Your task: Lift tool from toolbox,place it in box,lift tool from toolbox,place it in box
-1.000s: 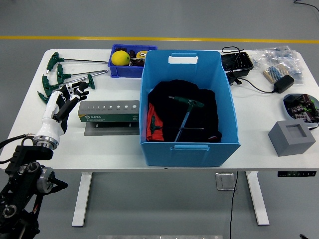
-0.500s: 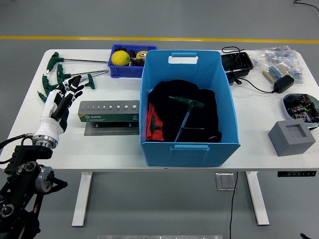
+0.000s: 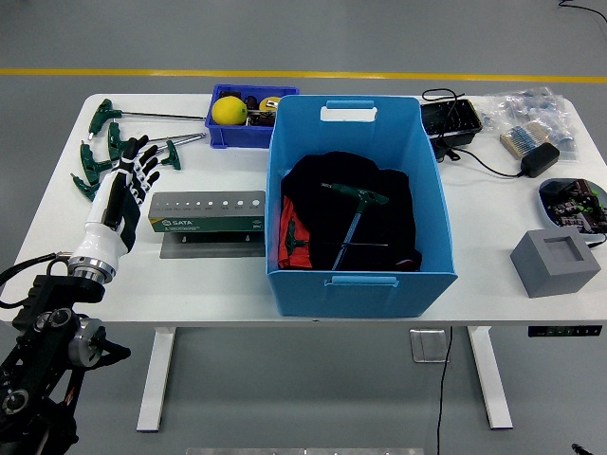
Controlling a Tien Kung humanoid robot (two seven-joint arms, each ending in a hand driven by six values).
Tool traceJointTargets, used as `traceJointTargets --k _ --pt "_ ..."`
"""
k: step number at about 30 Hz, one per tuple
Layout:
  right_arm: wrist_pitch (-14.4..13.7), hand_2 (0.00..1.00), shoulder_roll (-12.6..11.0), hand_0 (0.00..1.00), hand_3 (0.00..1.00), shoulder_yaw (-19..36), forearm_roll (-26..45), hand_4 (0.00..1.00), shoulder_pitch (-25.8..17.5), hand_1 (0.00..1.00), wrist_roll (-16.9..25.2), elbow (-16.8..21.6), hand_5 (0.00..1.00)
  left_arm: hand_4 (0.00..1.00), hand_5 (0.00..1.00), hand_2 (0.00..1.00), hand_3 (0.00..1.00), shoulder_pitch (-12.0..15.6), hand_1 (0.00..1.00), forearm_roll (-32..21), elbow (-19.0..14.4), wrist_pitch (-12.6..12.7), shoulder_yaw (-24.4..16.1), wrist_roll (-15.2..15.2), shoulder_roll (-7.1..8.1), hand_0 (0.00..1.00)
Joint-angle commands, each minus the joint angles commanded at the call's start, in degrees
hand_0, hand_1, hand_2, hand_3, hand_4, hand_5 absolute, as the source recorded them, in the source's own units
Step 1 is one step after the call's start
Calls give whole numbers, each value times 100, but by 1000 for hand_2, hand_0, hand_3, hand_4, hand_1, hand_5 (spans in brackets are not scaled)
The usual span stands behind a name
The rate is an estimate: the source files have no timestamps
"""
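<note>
We see the robot's left hand (image 3: pixel 128 185), white-backed with black fingers, reaching over the left part of the white table (image 3: pixel 218 275). Its fingers are spread wide and hold nothing. The fingertips lie over or just beside a cluster of green-handled T-shaped hex wrenches (image 3: pixel 123 144) scattered at the far left of the table; from this height we cannot tell whether they touch a handle. Just right of the hand sits the long grey-green metal tool holder (image 3: pixel 208 211) with a row of holes along its top. Behind it is a small dark-blue plastic bin (image 3: pixel 248 134) holding a yellow ball (image 3: pixel 229 110). The large light-blue plastic box (image 3: pixel 358 204) stands at the table's middle, with black cloth (image 3: pixel 384 223) inside; two green-handled T-wrenches lie in the box. At the far right we see a black power adapter (image 3: pixel 536 159) with its cable and, nearer, a grey square foam block (image 3: pixel 556 262).
</note>
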Motion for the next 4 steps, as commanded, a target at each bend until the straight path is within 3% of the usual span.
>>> traceJointTargets --k 4 --pt "-4 728 13 669 571 39 -51 764 -23 650 -20 -1 714 998 979 998 998 28 998 -34 19 10 22 -40 5 977"
